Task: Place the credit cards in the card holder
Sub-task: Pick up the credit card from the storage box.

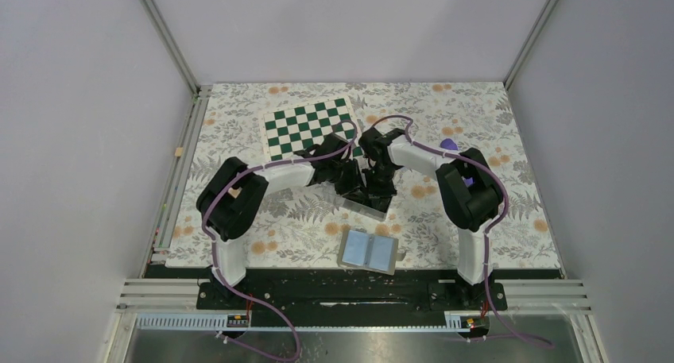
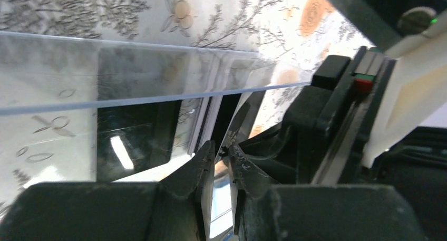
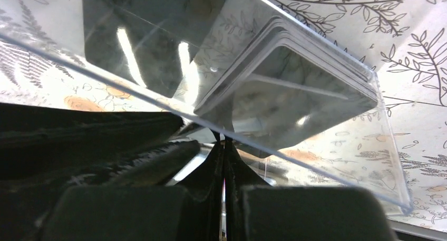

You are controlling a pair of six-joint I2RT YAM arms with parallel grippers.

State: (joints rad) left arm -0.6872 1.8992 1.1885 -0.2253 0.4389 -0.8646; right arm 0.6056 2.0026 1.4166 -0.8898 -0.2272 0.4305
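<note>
The clear acrylic card holder (image 1: 367,205) sits mid-table with both grippers right above it. In the left wrist view its transparent wall (image 2: 132,83) crosses the frame, with a shiny black credit card (image 2: 132,143) behind it. My left gripper (image 2: 222,148) (image 1: 350,180) shows a narrow gap between its fingers, and the edge of a thin dark card (image 2: 241,122) rises just past the tips. My right gripper (image 3: 224,143) (image 1: 381,180) is shut, tips against the holder's clear rim (image 3: 295,159). Several stacked black cards (image 3: 287,88) lie inside the holder.
A taupe wallet (image 1: 369,252) lies open, light-blue inside up, near the front edge. A green-and-white chessboard (image 1: 310,125) lies at the back left. A purple object (image 1: 449,144) shows behind the right arm. Grey walls enclose the flowered table.
</note>
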